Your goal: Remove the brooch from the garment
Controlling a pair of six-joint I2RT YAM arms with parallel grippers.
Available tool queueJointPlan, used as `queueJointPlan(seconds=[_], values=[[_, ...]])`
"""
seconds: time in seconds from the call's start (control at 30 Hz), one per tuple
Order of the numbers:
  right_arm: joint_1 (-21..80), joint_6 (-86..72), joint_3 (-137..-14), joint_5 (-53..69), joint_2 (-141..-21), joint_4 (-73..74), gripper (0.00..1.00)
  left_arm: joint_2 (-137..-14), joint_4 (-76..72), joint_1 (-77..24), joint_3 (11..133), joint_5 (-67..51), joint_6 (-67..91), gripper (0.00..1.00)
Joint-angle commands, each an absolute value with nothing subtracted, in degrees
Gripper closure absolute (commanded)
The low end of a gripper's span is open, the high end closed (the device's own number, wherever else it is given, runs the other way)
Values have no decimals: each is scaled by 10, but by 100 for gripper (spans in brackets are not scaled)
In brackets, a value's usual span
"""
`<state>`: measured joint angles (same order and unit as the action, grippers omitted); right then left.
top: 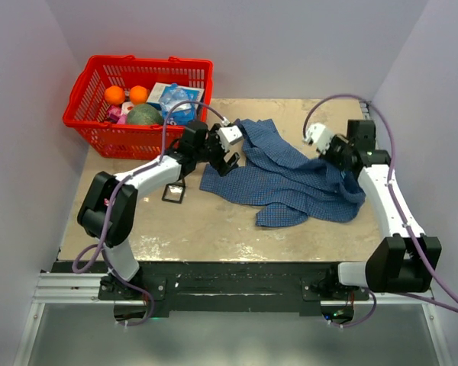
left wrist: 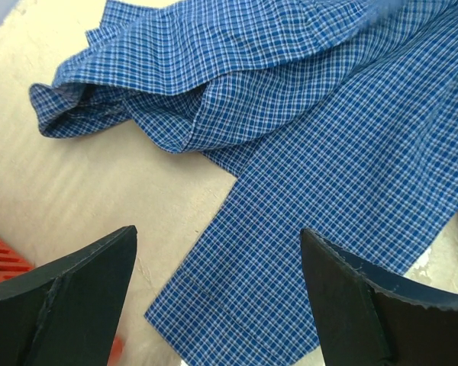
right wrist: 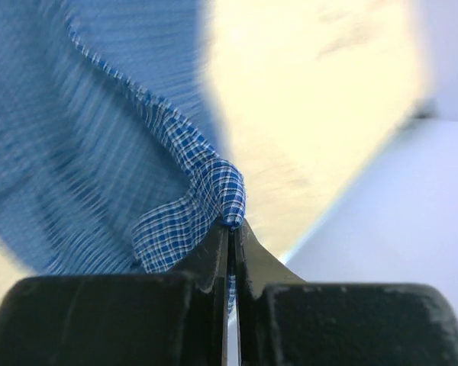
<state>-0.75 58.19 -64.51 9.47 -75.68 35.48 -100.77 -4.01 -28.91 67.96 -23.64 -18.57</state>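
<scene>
The garment (top: 290, 177), a blue checked shirt, lies crumpled across the middle and right of the table (top: 214, 229). My left gripper (top: 226, 160) hovers open over its left edge. In the left wrist view the wide-apart fingers of the left gripper (left wrist: 217, 229) frame a flat corner of the garment (left wrist: 328, 152), touching nothing. My right gripper (top: 347, 169) is at the shirt's right side. In the right wrist view the right gripper (right wrist: 230, 223) is shut on a small fold of the garment (right wrist: 99, 137). The brooch is not visible in any view.
A red basket (top: 145, 61) holding oranges, a green fruit and packets stands at the back left of the table. A small dark square object (top: 174, 192) lies near the left arm. Pale walls close in the table on both sides and behind.
</scene>
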Motion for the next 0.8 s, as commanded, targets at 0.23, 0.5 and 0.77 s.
queueJointPlan(seconds=[0.23, 0.5, 0.77], values=[[-13, 337, -807, 2, -725, 200, 100, -1110, -41, -294, 720, -179, -243, 13], [-13, 265, -855, 2, -771, 207, 100, -1102, -1, -302, 677, -195, -301, 21], [-15, 233, -872, -15, -780, 191, 100, -1074, 215, -339, 641, -317, -349, 33]])
